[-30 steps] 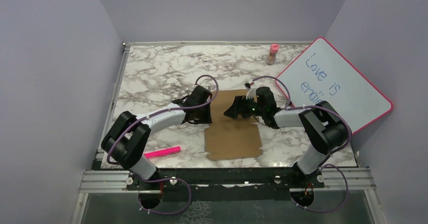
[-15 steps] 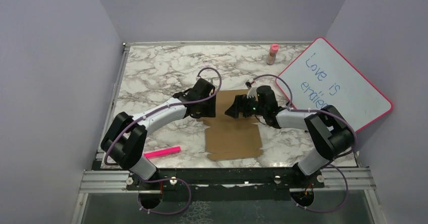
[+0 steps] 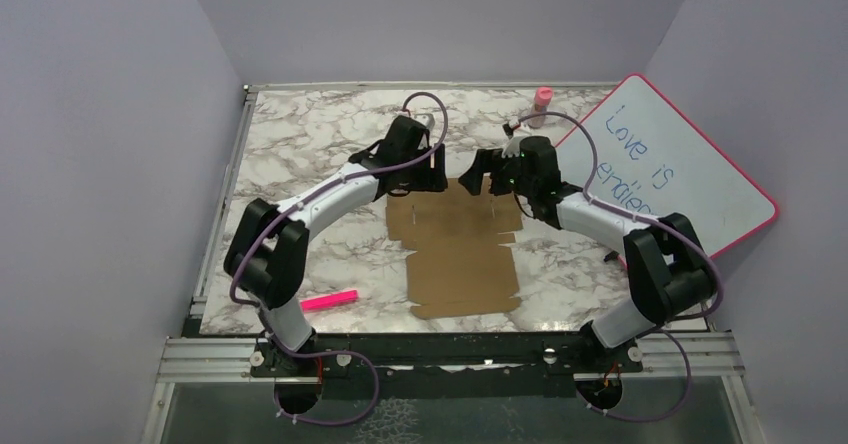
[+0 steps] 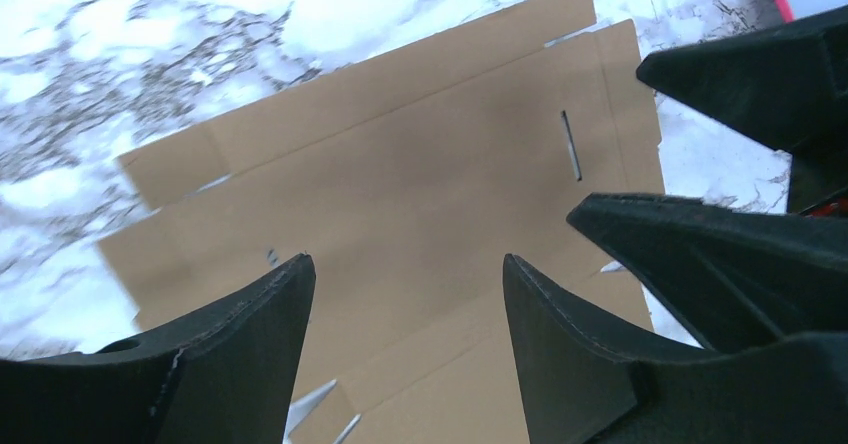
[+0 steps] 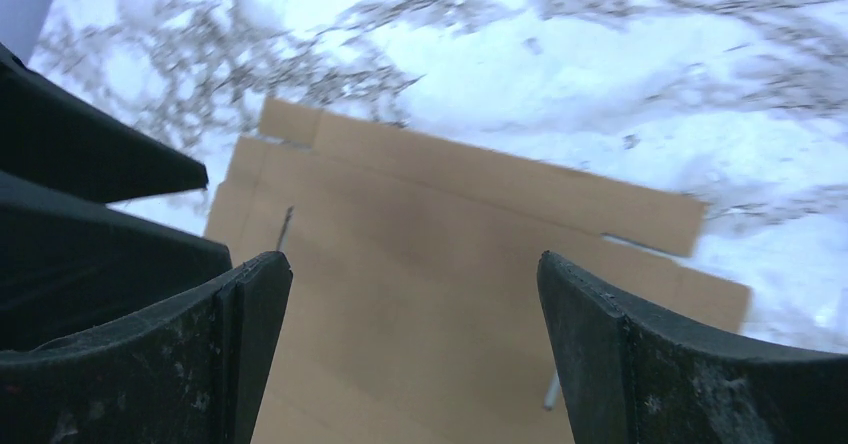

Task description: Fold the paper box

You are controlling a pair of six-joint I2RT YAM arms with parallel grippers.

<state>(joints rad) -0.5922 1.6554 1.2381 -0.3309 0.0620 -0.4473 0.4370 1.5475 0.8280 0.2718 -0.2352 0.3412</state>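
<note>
1. The paper box is lying flat and unfolded on the marble bench, near the middle, with no side folded up
2. Its far end is sitting right under both tools, and its near end is pointing toward the arm bases
3. The left tool is hanging over the far left part of the box. Its two fingers are standing apart, brown card is showing in the gap, and it is holding nothing
4. The right tool is hanging over the far right part of the box. It is gaping very wide and is holding nothing too
5. The two tools are facing each other, near but not touching
6. No fingertip is touching the card
7. A thin slit is showing in the card near the box's edge
8. A pink marker is lying on the bench to the left of the box, apart from it
9. A white board with a pink frame is sitting at the right side, and a small pink bottle is standing at the back, just beside the board's corner
</note>
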